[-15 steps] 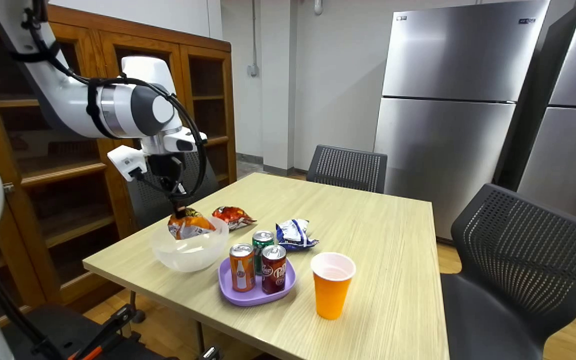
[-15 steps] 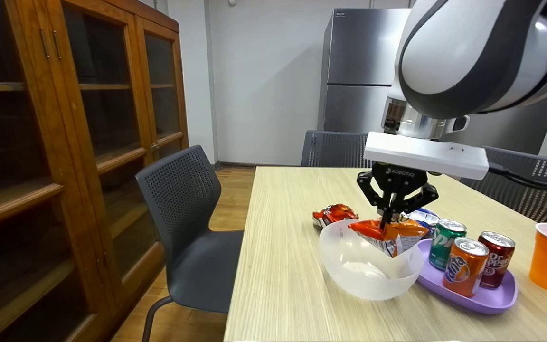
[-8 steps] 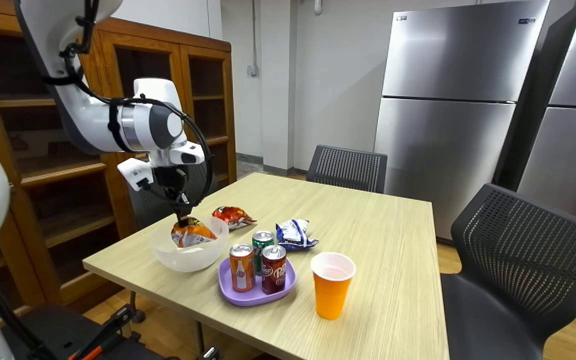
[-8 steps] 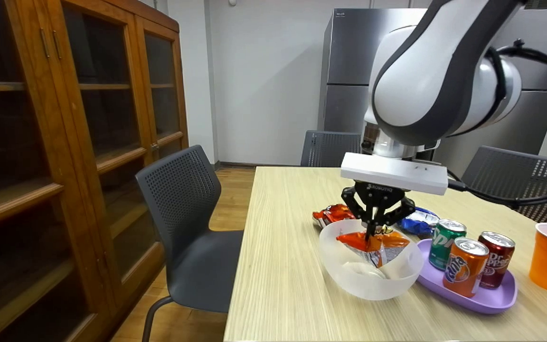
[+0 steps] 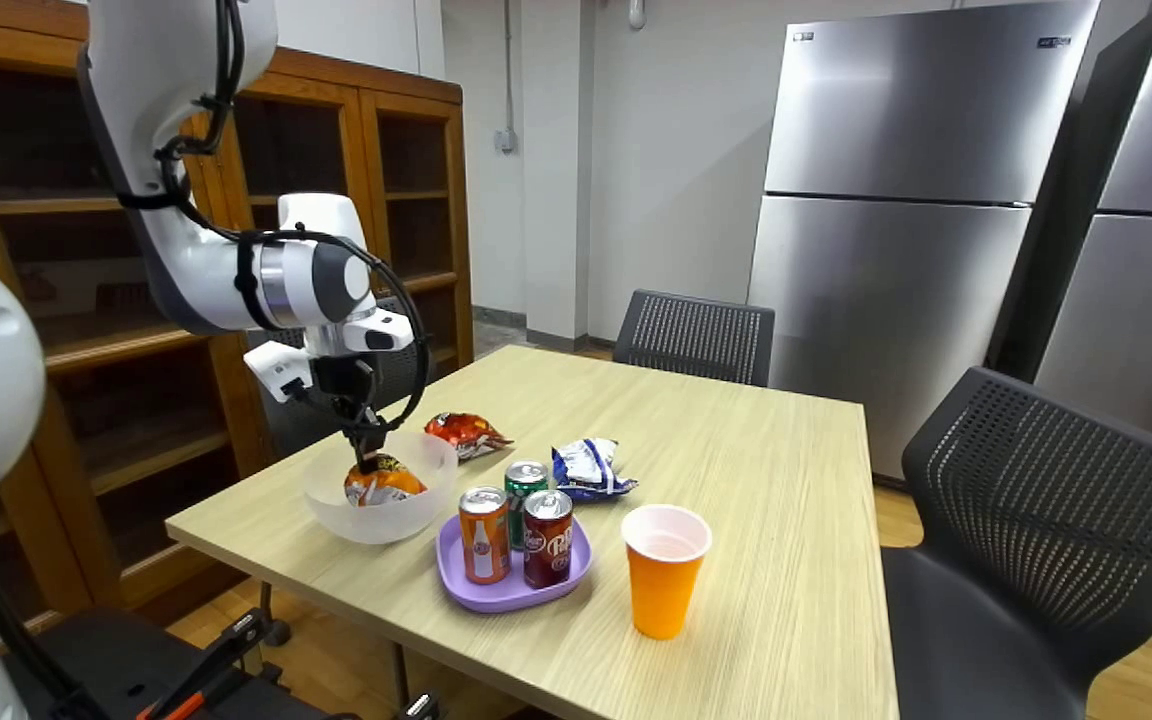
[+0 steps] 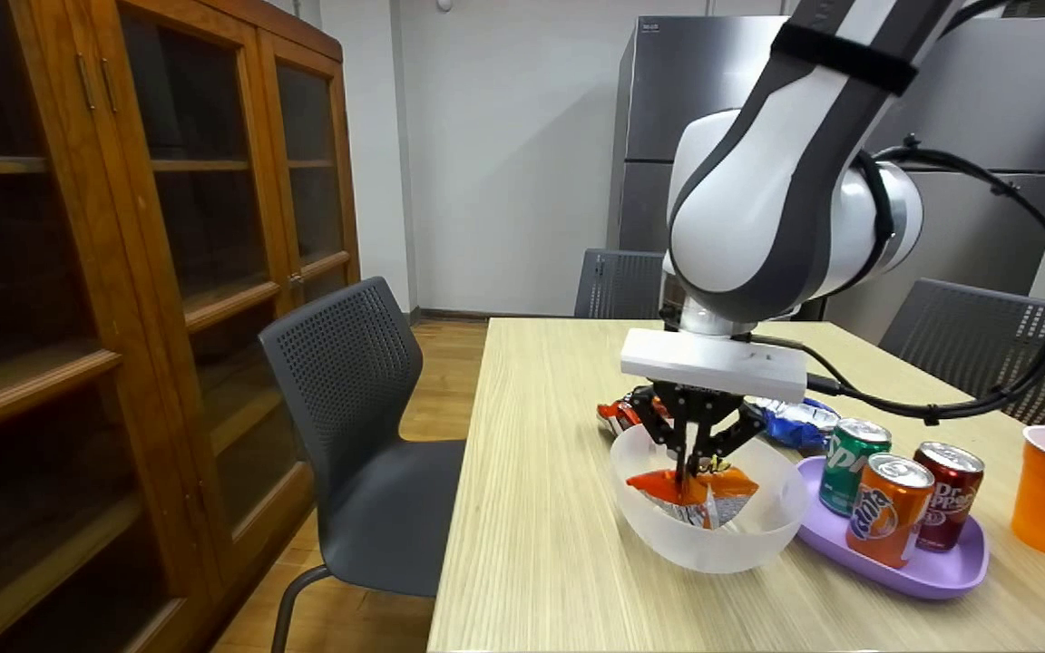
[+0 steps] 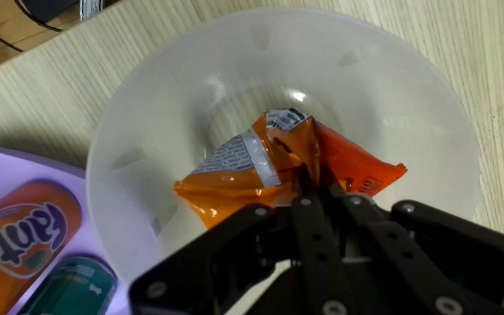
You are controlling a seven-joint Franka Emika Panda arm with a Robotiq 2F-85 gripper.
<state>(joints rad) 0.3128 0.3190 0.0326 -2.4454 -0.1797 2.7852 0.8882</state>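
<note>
My gripper (image 7: 314, 173) reaches down into a translucent white bowl (image 7: 116, 109), its two fingers close together. Between the fingertips is a pinched fold of an orange snack bag (image 7: 221, 178), whose red end sticks out on one side. In both exterior views the bag (image 6: 737, 488) sits low within the bowl (image 6: 713, 551), below the rim, and the fingers (image 6: 681, 462) touch its top. Whether the bag rests on the bowl's bottom I cannot tell. The fingertips' inner faces are hidden by the bag's folds.
Close beside the bowl, a purple tray (image 5: 506, 600) carries an orange Fanta can (image 5: 484, 540), a green Sprite can (image 6: 852, 467) and a Dr Pepper can (image 5: 548, 545). An orange cup (image 5: 664, 590), a red snack bag (image 5: 464, 432) and a blue-white bag (image 5: 588, 470) stand around on the table.
My arm has come down, lowering the orange bag from above the bowl's rim to inside it. The bowl, tray, cans, cup and other bags have stayed put.
</note>
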